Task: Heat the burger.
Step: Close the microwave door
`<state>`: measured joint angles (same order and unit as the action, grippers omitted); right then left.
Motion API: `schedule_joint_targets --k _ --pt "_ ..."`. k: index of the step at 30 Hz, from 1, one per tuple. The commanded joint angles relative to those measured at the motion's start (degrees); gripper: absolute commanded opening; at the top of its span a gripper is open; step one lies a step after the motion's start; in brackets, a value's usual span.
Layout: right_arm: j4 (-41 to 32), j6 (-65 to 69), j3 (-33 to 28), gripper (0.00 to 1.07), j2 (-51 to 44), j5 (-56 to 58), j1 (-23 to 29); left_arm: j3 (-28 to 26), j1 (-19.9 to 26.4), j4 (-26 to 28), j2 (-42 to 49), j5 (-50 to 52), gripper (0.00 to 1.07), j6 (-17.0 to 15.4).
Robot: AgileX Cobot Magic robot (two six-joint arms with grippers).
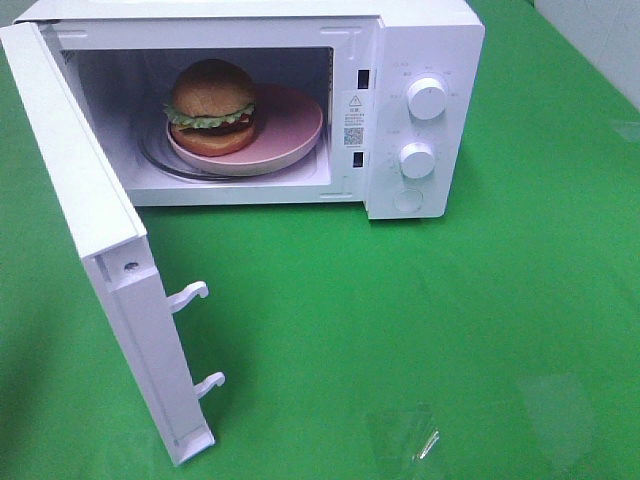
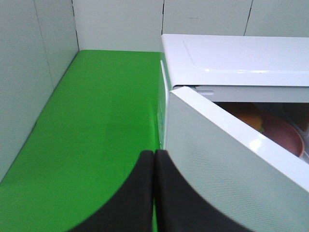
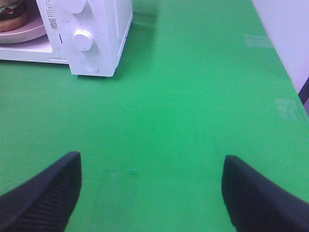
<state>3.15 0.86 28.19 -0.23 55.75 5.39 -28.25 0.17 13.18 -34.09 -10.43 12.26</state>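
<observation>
Burger (image 1: 211, 105) inside the open microwave (image 1: 425, 45), upper left of the high view.
It sits on a pink plate (image 1: 295, 135) in the cavity, and the door (image 1: 85, 210) stands wide open at left over the green surface (image 1: 430, 330). The left fingers (image 2: 128, 200) are pressed together beside the door; the right fingers (image 3: 46, 193) are spread wide above the surface.

This looks like a staged test bench, not a lived-in kitchen. A bright green surface (image 1: 450, 330) covers the whole tabletop, plain white panel walls (image 2: 116, 24) close off the top of the frame, and a lone white microwave (image 1: 440, 130) stands upper centre.
</observation>
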Motion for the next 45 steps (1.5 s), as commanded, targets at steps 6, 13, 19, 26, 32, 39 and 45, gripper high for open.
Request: schedule_joint_targets --k 6,13,19,26,32,39,45 --pt "-0.3 0.2 -0.1 0.76 -1.5 -0.6 -0.4 11.0 -0.2 0.7 -6.6 21.9 0.0 -0.7" --pt "-0.3 0.2 -0.1 0.76 -1.5 -0.6 -0.4 15.0 -0.2 0.1 -10.3 31.9 0.0 -1.6" --pt "-0.3 0.2 -0.1 0.76 -1.5 -0.6 -0.4 16.1 -0.2 -7.3 -19.5 40.7 0.0 -9.1" --pt "-0.3 0.2 -0.1 0.76 -1.5 -0.6 -0.4 16.0 -0.2 -18.0 -26.4 45.6 0.0 -17.6" --pt "-0.3 0.2 -0.1 0.76 -1.5 -0.6 -0.4 16.0 -0.2 -29.3 -33.3 53.0 0.0 -24.9" --pt "-0.3 0.2 -0.1 0.76 -1.5 -0.6 -0.4 15.4 -0.2 -40.9 -41.7 64.2 0.0 -29.6" --pt "-0.3 0.2 -0.1 0.76 -1.5 -0.6 -0.4 13.0 -1.1 -42.9 -45.8 65.2 0.0 -30.6"
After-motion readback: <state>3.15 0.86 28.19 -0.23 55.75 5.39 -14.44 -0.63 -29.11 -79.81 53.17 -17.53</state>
